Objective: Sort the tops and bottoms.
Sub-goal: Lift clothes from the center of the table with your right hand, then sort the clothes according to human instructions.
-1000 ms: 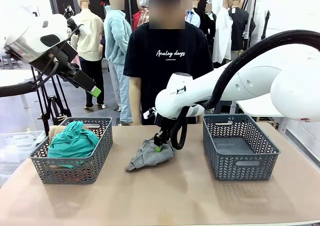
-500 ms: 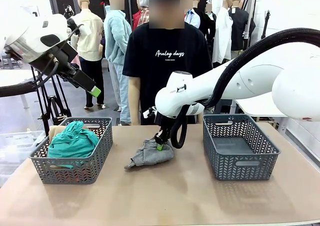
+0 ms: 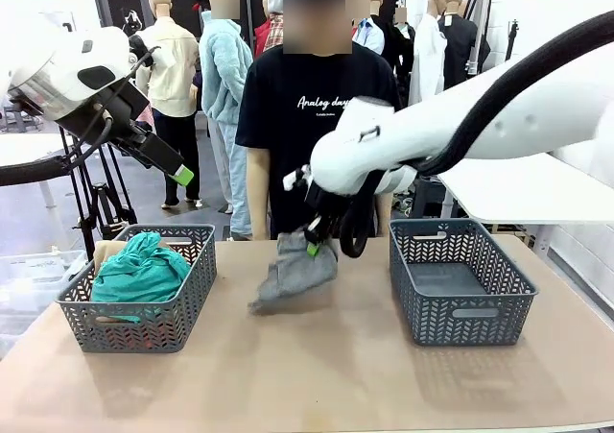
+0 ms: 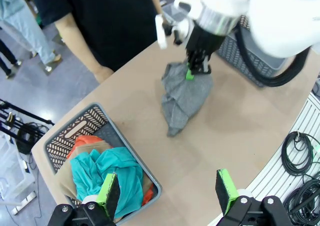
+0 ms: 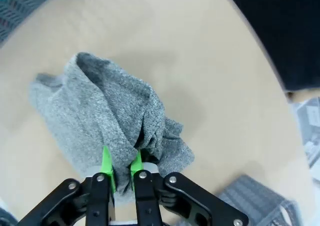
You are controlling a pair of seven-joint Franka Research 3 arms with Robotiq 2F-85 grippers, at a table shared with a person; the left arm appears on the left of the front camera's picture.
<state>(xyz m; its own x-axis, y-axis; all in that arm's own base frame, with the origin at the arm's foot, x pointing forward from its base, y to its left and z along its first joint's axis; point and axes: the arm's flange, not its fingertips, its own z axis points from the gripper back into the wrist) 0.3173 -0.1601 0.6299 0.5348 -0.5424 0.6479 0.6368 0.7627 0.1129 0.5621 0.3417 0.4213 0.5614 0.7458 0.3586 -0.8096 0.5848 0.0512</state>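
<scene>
Lifting now: right gripper (image 3: 313, 248) risen off the table (image 3: 336, 375) since a second ago, grey garment (image 3: 293, 276) coming up with it, lower folds still trailing on the wood. Clenching hard on a bunched fold of grey cloth, green pads nearly meeting in the right wrist view, fabric hanging below and to both sides of the jaws. Holding wide apart and empty, left gripper (image 4: 167, 191), parked high above the left basket (image 4: 70, 136); teal garment (image 4: 112, 173) heaped directly beneath its jaws, orange garment (image 4: 85, 142) and tan garment (image 4: 65, 173) peeking out under the teal.

Carrying out, by the look of it, the pick-up of the last loose piece. Calling next for more height to clear the trailing hem, then a swing toward a basket; probably the empty right basket (image 3: 459, 279), well off to the side of the closed jaws, though which basket suits grey cannot be told. Standing close behind the lifted cloth, person in black shirt (image 3: 321, 116).
</scene>
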